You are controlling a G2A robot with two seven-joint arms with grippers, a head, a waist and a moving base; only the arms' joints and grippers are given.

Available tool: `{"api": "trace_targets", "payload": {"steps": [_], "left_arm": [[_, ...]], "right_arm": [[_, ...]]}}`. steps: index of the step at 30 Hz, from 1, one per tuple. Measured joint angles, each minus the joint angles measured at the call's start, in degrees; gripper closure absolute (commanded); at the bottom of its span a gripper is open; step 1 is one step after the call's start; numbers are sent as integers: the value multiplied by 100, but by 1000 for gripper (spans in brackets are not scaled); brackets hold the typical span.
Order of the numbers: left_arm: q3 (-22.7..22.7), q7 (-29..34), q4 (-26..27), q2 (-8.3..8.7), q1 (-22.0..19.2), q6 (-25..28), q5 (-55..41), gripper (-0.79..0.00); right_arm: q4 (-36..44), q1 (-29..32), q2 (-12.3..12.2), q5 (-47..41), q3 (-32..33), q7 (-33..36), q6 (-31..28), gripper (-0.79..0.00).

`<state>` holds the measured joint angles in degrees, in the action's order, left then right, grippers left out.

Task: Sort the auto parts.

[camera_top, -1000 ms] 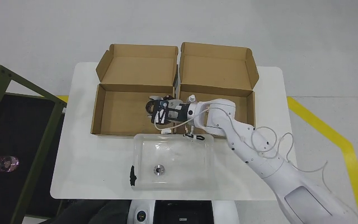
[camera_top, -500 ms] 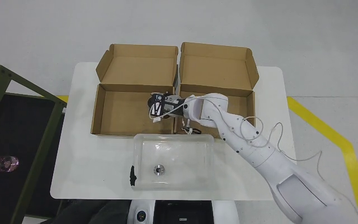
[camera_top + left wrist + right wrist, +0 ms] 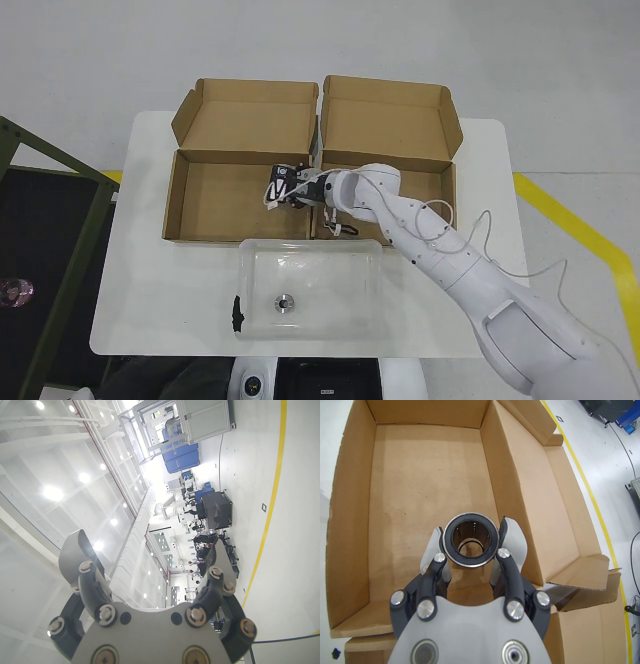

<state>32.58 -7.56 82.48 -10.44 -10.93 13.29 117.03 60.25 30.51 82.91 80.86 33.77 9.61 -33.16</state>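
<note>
My right gripper (image 3: 471, 545) is shut on a black and steel cylindrical bearing (image 3: 471, 543), a hollow sleeve with its bore facing the wrist camera. It hangs above the floor of the left cardboard box (image 3: 425, 482), close to that box's right wall. From above, the right gripper (image 3: 282, 189) sits over the right end of the left box (image 3: 215, 200). The right cardboard box (image 3: 440, 185) stands beside it. A clear plastic bin (image 3: 310, 290) in front holds a small round metal part (image 3: 286, 302). My left gripper (image 3: 150, 552) is open, pointing roughly level across the hall.
A small black part (image 3: 237, 315) lies at the clear bin's left front corner. Both boxes have lids standing open at the back. White tabletop is bare to the left of the bin and boxes. A dark cart (image 3: 40, 270) stands left of the table.
The right arm has carried the bearing a little farther back over the left box, and its elbow has swung in over the right box.
</note>
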Motion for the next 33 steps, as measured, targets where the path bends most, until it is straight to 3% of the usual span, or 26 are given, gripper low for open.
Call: {"api": "trace_targets", "payload": {"steps": [3, 8, 20, 26, 33], "left_arm": [[0, 0, 0, 0, 0, 0, 0, -785], [0, 0, 0, 0, 0, 0, 0, -785], [0, 0, 0, 0, 0, 0, 0, -785], [0, 0, 0, 0, 0, 0, 0, -785], [0, 0, 0, 0, 0, 0, 0, -785]], "right_arm": [[-77, -10, 40, 21, -9, 4, 12, -203], [-166, -10, 92, 68, -3, 5, 29, -520], [122, -86, 88, 158, 283, -114, -106, -508], [769, 119, -31, 33, 637, -150, -386, -489], [1823, 687, -224, -23, 1020, 181, -724, -548]]}}
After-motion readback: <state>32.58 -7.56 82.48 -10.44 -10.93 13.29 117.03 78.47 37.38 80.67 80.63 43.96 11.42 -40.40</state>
